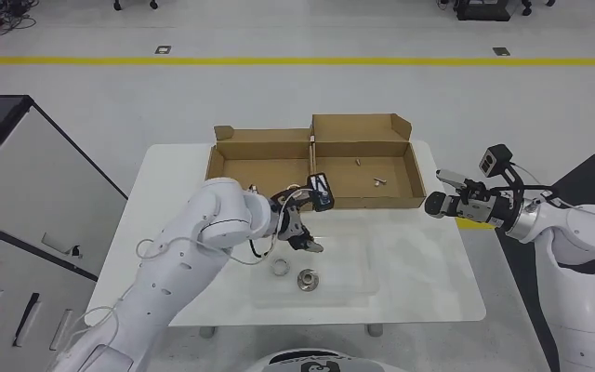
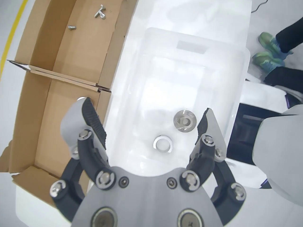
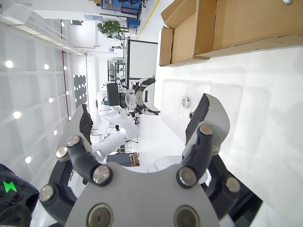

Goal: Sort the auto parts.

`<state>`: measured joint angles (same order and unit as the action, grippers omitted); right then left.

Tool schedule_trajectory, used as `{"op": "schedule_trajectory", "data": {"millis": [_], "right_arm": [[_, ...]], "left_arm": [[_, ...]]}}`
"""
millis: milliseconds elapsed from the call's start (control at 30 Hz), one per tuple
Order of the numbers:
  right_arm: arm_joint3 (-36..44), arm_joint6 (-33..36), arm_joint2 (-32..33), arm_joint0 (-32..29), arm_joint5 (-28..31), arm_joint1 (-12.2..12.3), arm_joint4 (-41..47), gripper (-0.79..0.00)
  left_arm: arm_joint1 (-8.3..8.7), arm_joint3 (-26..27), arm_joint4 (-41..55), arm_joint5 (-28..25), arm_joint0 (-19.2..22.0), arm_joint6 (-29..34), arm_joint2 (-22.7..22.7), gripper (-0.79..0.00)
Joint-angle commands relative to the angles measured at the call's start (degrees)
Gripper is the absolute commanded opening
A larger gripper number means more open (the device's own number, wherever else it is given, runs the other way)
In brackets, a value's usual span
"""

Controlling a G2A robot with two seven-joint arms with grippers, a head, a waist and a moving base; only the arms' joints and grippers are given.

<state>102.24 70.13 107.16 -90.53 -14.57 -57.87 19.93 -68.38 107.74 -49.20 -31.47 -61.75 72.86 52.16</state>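
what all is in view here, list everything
table: one, white, under everything
cardboard box: one, brown, two compartments, table's far side
bolts: about three, silver, box's right compartment
clear tray: one, transparent, on table by box
ring: one, silver, in tray
flanged bushing: one, silver, in tray beside ring
left gripper: jaws open, above tray
right gripper: jaws open, by box's right end

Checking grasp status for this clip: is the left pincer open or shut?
Open. The left pincer is spread wide, gripping nothing; the metal ring and flanged bushing lie loose in the clear tray below.
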Motion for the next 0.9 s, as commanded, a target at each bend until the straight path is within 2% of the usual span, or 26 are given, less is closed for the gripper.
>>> {"op": "schedule_trajectory", "data": {"millis": [0,167,400,633,867], "right_arm": [[0.0,0.0,0.0,0.0,0.0,0.0,0.0,0.000],[0.0,0.0,0.0,0.0,0.0,0.0,0.0,0.000],[0.0,0.0,0.0,0.0,0.0,0.0,0.0,0.000],[0.0,0.0,0.0,0.0,0.0,0.0,0.0,0.000],[0.0,0.0,0.0,0.0,0.0,0.0,0.0,0.000]], "left_arm": [[0.69,0.2,-1.0,2.0,1.8,2.0,-4.1,0.000],[2.31,0.0,-0.2,6.1,7.1,6.1,-12.0,0.000],[4.12,-0.6,6.3,8.0,14.1,8.0,-20.3,0.000],[5.26,-3.1,12.1,7.9,19.2,7.9,-26.5,0.000],[5.43,-5.3,13.7,7.4,21.7,7.4,-30.1,-0.009]]}}
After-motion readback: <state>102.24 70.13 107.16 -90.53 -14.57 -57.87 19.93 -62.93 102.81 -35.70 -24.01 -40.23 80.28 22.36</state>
